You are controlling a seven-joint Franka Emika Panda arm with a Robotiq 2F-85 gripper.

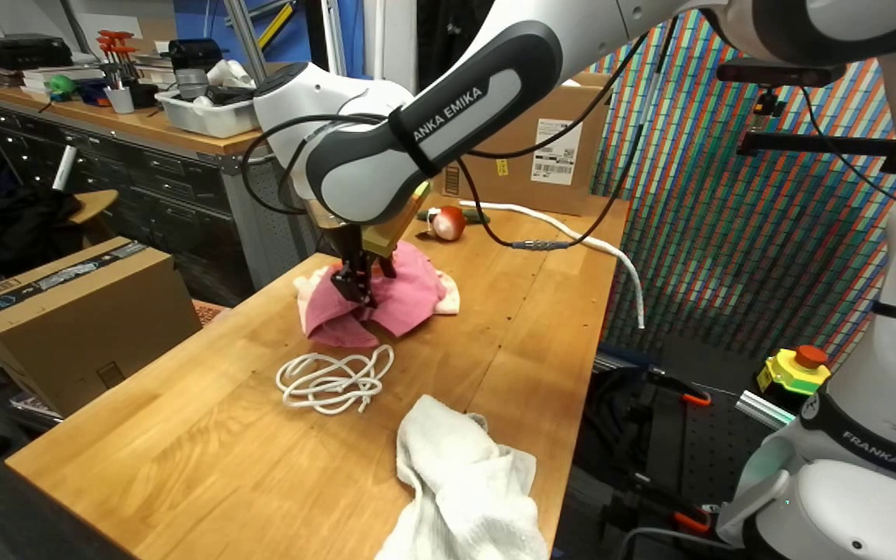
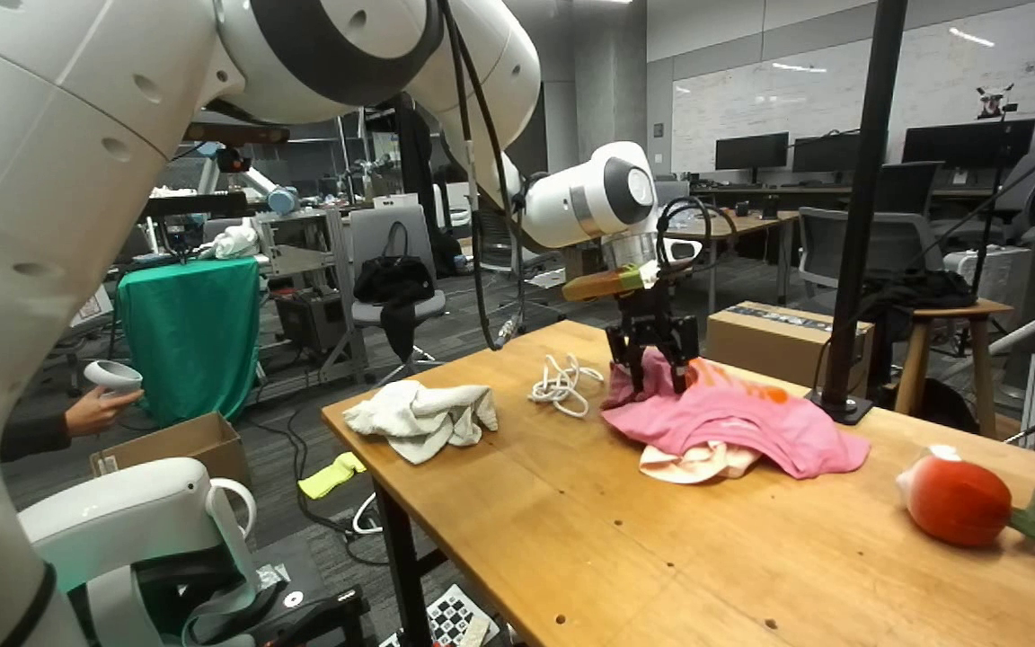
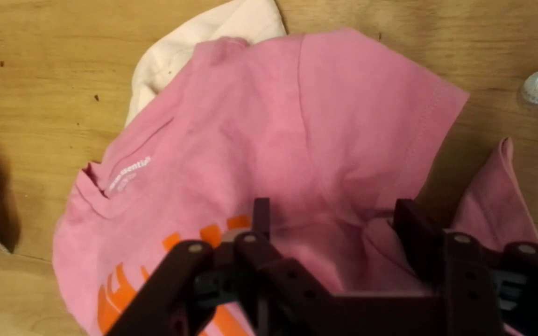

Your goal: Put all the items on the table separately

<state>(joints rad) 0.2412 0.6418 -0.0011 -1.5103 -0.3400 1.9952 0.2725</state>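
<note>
A pink shirt with orange print (image 1: 409,292) lies crumpled on the table; it also shows in an exterior view (image 2: 733,418) and the wrist view (image 3: 231,140). A cream cloth (image 2: 697,463) sticks out from under it, also in the wrist view (image 3: 171,60). My gripper (image 2: 659,388) points down at the shirt, fingers apart, with pink fabric below and between them (image 3: 332,212). Whether the tips touch the fabric is unclear. A white rope (image 1: 331,381) lies coiled beside the shirt. A whitish towel (image 1: 463,482) lies bunched near a table edge. A red plush vegetable (image 2: 958,500) lies beyond the shirt.
A large cardboard box (image 1: 526,148) stands behind the plush vegetable. A white cord (image 1: 572,233) runs along the table and hangs over its edge. A black pole (image 2: 850,270) is fixed at the table edge close to the shirt.
</note>
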